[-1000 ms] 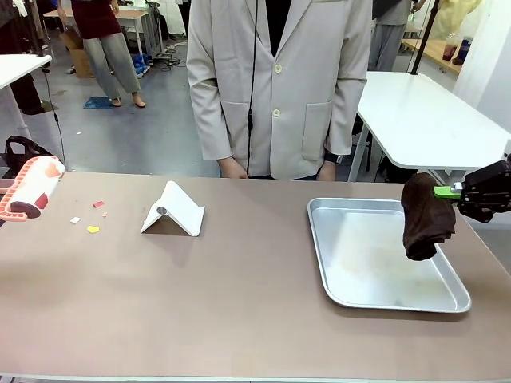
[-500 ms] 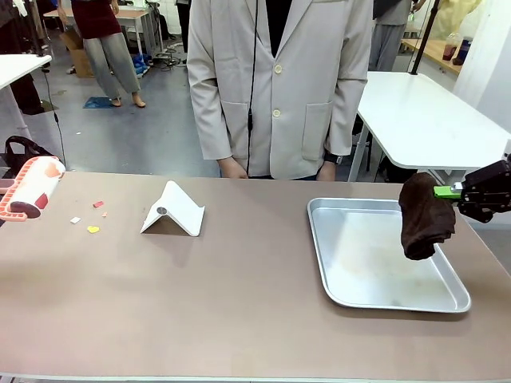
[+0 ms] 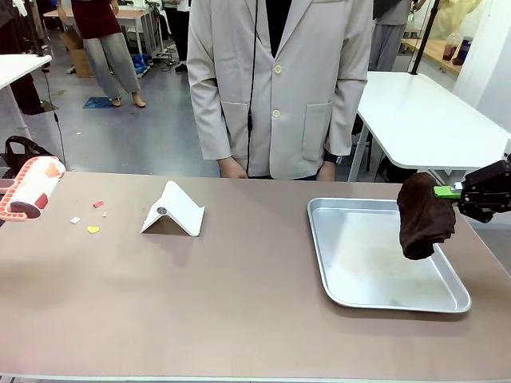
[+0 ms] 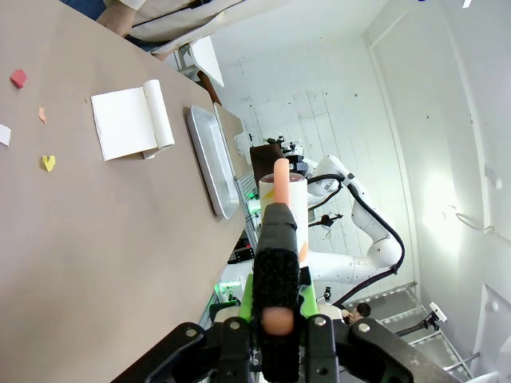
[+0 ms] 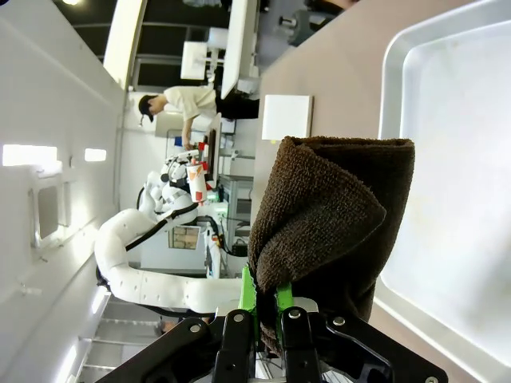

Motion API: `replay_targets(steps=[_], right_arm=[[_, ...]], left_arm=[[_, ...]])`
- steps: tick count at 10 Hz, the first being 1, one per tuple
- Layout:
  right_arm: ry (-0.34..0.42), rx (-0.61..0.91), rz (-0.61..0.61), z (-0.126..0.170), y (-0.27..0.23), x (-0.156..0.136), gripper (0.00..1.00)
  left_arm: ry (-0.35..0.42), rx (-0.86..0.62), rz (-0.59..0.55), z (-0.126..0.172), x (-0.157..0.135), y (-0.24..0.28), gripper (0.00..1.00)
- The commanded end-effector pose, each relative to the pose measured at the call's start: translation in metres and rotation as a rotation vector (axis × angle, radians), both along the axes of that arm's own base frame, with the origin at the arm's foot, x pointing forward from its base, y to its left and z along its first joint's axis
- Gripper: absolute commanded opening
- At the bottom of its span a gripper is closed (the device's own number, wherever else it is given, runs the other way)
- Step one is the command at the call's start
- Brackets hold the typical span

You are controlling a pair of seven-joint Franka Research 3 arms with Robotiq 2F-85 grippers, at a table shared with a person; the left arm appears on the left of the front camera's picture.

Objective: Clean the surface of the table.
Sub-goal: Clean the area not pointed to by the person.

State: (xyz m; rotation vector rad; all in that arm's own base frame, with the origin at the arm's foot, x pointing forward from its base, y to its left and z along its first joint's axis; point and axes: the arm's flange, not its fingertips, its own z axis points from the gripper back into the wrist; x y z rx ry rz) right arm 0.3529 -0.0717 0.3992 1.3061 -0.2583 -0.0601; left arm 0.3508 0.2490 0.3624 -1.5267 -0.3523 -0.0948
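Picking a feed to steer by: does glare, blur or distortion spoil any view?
Front view: even light, sharp, paper scraps plain on the table, soft shadow by the white stand. Left wrist view: rolled, bent by the wide lens, background overexposed, lint roller soft near the lens. Right wrist view: rolled sideways, tray washed pale, brown cloth sharp.

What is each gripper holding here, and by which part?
Left gripper: lint roller, by its handle. Right gripper: brown cloth, pinched at a bunched edge, hanging over the tray.
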Motion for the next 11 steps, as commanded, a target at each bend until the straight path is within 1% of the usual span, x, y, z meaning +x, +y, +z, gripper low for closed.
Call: replay_targets(steps=[1,3,4,5,6,7,8,9,10,11], right_arm=[[-0.014,0.005,-0.001,0.004,-0.001,-0.001,0.11],[-0.014,0.005,-0.001,0.004,-0.001,-0.001,0.11],[-0.014,0.005,-0.001,0.004,-0.001,-0.001,0.11],[-0.014,0.005,-0.001,0.004,-0.001,-0.001,0.11],[-0.014,0.005,-0.001,0.004,-0.001,-0.001,0.11],[-0.014,0.005,-0.001,0.004,-0.001,-0.001,0.11],[-0.014,0.005,-0.001,0.004,-0.001,-0.001,0.11],[-0.014,0.005,-0.001,0.004,-0.001,-0.001,0.11],[-0.014,0.005,-0.001,0.004,-0.001,-0.001,0.11],[-0.014,0.005,-0.001,0.004,-0.001,-0.001,0.11]], left_arm=[[-0.012,0.006,-0.013,0.002,-0.002,0.000,0.00],[-0.012,0.006,-0.013,0.002,-0.002,0.000,0.00],[0.000,0.000,0.000,0.000,0.000,0.000,0.23],[0.021,0.128,0.150,0.004,0.002,-0.002,0.23],[0.082,0.198,0.214,0.006,0.010,0.001,0.23],[0.118,0.250,0.282,0.009,0.019,0.006,0.23],[0.156,0.297,0.392,0.012,0.033,0.016,0.23],[0.203,0.315,0.453,0.013,0.046,0.023,0.23],[0.264,0.333,0.481,0.010,0.060,0.028,0.23],[0.328,0.357,0.486,0.005,0.069,0.029,0.23]])
